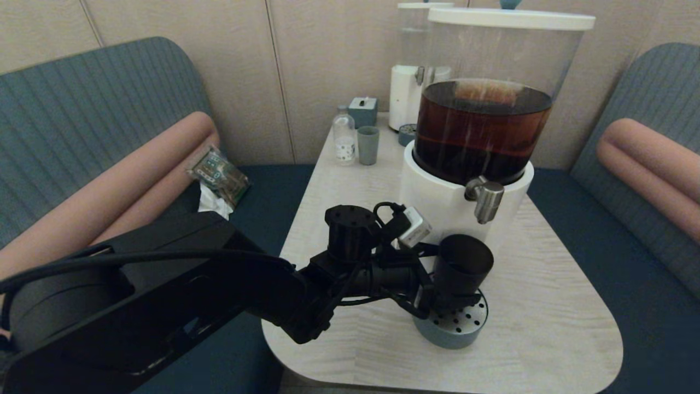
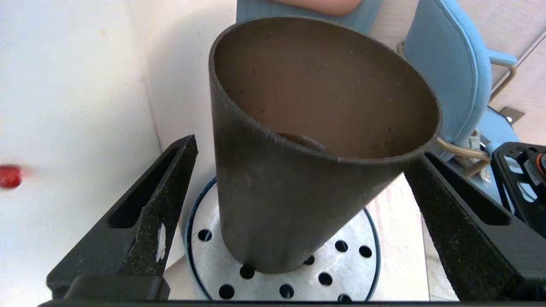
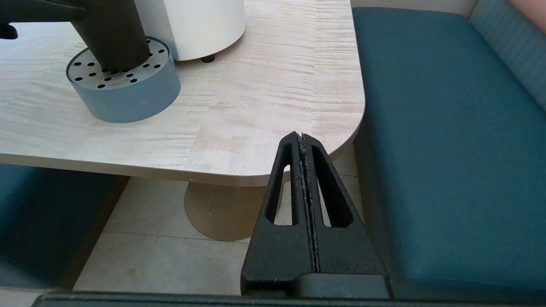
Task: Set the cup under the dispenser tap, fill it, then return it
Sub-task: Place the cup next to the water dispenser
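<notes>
The cup [image 1: 462,266], a dark tapered tumbler, stands on the round blue drip tray [image 1: 455,330] just below the steel dispenser tap [image 1: 484,198]. No liquid runs from the spout. My left gripper [image 1: 437,276] reaches in from the left, open, with a finger on each side of the cup. In the left wrist view the cup [image 2: 277,204] has some dark liquid in it; one finger [image 2: 170,192] stands clear of it, while the other [image 2: 443,200] is right by the rim. My right gripper [image 3: 302,137] hangs shut with nothing in it, below the table's near right corner.
The big tank of brown liquid [image 1: 481,131] rises behind the cup on its white base. At the table's far end stand a smaller dispenser [image 1: 407,87], a grey-green cup [image 1: 367,145], a small bottle [image 1: 344,137] and a blue box [image 1: 363,111]. Blue benches flank the table [image 1: 547,306].
</notes>
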Tool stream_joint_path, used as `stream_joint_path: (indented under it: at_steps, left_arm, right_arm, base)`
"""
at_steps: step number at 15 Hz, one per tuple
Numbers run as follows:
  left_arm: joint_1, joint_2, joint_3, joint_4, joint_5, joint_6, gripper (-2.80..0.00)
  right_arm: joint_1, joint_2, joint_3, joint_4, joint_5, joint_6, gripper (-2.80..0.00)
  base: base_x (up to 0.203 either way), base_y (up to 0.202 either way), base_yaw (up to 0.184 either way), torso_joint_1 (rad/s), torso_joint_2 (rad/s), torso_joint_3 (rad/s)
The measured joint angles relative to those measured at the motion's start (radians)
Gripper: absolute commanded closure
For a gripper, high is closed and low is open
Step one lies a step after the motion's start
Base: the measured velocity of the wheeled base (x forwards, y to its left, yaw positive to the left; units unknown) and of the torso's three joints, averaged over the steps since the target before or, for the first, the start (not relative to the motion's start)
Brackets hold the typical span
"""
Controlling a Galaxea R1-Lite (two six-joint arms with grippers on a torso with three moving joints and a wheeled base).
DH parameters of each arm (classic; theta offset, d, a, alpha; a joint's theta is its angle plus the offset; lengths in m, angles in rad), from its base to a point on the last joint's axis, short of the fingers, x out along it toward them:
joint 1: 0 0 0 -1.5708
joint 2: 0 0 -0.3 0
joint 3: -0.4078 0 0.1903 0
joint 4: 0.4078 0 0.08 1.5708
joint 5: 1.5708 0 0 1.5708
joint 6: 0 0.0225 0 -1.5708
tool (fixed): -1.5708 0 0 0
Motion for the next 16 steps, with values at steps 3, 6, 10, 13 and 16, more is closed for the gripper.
stream_joint_path:
  at_steps: [3, 6, 10, 13, 16]
  left_arm:
    - [-0.004, 0.008, -0.009, 0.000, 0.004, -0.001, -2.80]
    - [-0.006, 0.011, -0.022, 0.017, 0.005, -0.001, -2.80]
    - [-0.011, 0.015, -0.039, 0.031, 0.006, -0.003, -2.80]
    - [-0.013, 0.017, -0.047, 0.045, 0.006, -0.003, -2.80]
    - [-0.016, 0.020, -0.053, 0.047, 0.009, -0.005, -2.80]
  right_arm:
    - [0.000, 0.000, 0.000, 0.000, 0.000, 0.000, 0.00]
    - [0.000, 0.000, 0.000, 0.000, -0.001, 0.000, 0.00]
    - [0.000, 0.000, 0.000, 0.000, 0.000, 0.000, 0.00]
    - [0.000, 0.000, 0.000, 0.000, 0.000, 0.000, 0.00]
    - [0.000, 0.000, 0.000, 0.000, 0.000, 0.000, 0.00]
  base:
    - [0.000, 0.000, 0.000, 0.000, 0.00, 0.000]
    - [0.000, 0.000, 0.000, 0.000, 0.00, 0.000]
    - [0.000, 0.000, 0.000, 0.000, 0.00, 0.000]
    - [0.000, 0.000, 0.000, 0.000, 0.00, 0.000]
    - [0.000, 0.000, 0.000, 0.000, 0.00, 0.000]
